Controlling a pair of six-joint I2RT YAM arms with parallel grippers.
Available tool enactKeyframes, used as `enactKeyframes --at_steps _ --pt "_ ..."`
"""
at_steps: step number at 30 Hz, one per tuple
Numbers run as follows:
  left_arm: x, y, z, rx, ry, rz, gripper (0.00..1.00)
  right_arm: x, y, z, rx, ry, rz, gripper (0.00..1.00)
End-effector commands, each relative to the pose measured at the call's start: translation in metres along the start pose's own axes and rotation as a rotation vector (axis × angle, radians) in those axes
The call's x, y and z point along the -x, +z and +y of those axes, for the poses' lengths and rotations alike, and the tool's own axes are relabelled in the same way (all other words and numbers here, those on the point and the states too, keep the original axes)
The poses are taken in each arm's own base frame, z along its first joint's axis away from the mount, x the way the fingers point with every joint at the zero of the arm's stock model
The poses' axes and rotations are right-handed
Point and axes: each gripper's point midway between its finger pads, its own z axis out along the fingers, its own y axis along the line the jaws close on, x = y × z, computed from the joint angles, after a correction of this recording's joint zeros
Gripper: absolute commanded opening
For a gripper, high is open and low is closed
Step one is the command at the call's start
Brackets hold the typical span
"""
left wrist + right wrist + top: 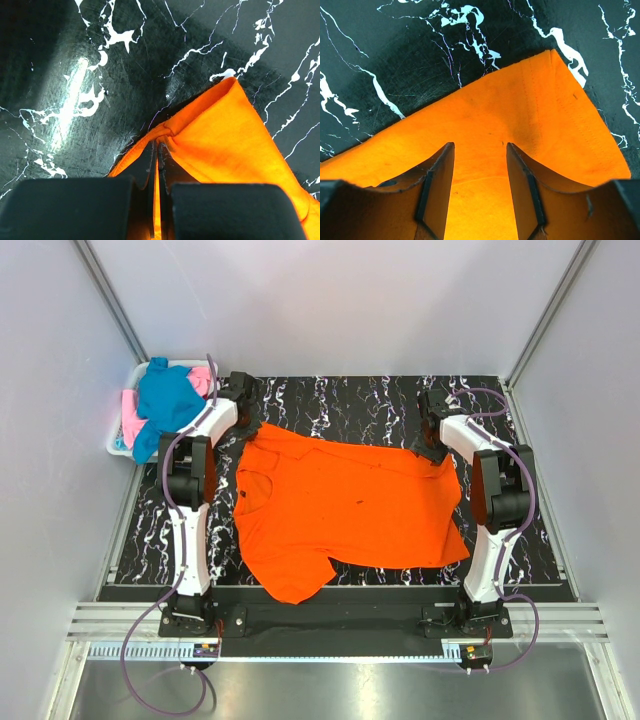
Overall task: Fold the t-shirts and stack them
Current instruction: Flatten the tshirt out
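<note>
The bright orange t-shirt (pixel 350 505) lies spread out on the black marbled mat, collar to the left. My left gripper (pixel 250 428) is at the shirt's far left corner. In the left wrist view the left gripper (pixel 157 145) is shut on a bunched fold of the orange cloth (pixel 225 135). My right gripper (pixel 432 452) is at the shirt's far right corner. In the right wrist view the right gripper (pixel 480 145) is open, with its fingers just over the orange cloth (pixel 520 100). The teal-blue t-shirt (pixel 165 400) and the pink t-shirt (pixel 132 425) lie crumpled in the basket.
The white plastic basket (pixel 113 445) stands on the mat's far left corner. The black marbled mat (pixel 340 400) shows beyond the shirt. White walls with metal posts close in the sides and the back. A metal rail runs along the near edge.
</note>
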Motion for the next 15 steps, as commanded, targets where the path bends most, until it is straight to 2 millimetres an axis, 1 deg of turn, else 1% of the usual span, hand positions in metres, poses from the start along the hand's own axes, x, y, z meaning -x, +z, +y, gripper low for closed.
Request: enactKeyframes --at_steps 1,7,14,15 --pt "0.022 -0.033 -0.016 -0.071 -0.002 -0.066 0.0 0.008 -0.01 0.002 0.016 0.015 -0.028 0.53" --pt "0.024 -0.043 -0.016 -0.074 0.002 -0.081 0.0 0.009 -0.012 0.0 0.005 0.022 -0.038 0.53" --pt "0.023 -0.067 -0.017 -0.087 0.007 -0.11 0.0 0.018 -0.012 -0.016 -0.059 0.054 -0.087 0.54" --pt "0.019 -0.067 -0.018 -0.096 0.0 -0.098 0.0 0.018 -0.011 -0.02 -0.072 0.057 -0.085 0.54"
